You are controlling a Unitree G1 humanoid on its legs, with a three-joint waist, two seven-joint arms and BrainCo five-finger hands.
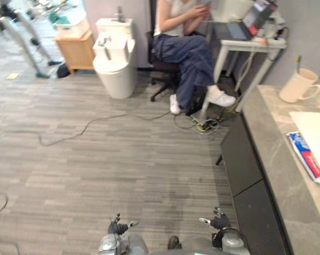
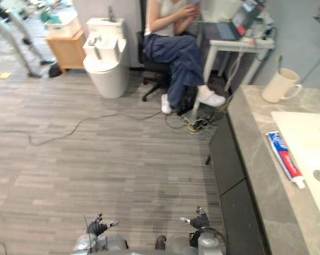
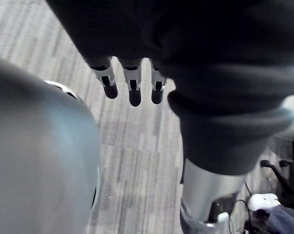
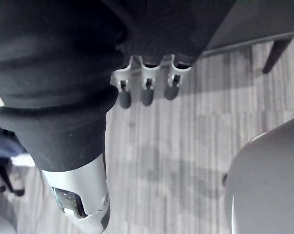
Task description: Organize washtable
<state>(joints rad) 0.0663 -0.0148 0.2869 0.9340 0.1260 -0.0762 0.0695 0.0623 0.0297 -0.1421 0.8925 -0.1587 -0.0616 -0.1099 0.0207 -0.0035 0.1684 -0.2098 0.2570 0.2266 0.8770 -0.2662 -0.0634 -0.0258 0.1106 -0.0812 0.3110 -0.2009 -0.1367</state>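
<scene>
Status: my read is that the task is not started and nothing is tidied. My left hand [image 1: 117, 227] and right hand [image 1: 219, 220] hang low over the floor [image 1: 122, 159], well apart from the surface [image 2: 250, 133] off to my right. Fingers [image 3: 132, 92] on both are straight and relaxed, holding nothing. The toothpaste tube [image 2: 284, 158] lies flat on the strip between the surface's front edge and the white basin [image 2: 303, 133], just beside the basin rim. I cannot tell whether the cap end sits over the rim. Its long axis runs roughly along the surface's length, angled a little toward the basin, with the white cap pointing to the near end and the crimped tail to the far end. The mug [image 2: 278, 86] stands upright near the far end, well apart from the tube, with a toothbrush [image 2: 279, 62] sticking up out of it. Left to do, I'd guess: close in on the surface, pick up the tube, and stow it by or in the mug.
</scene>
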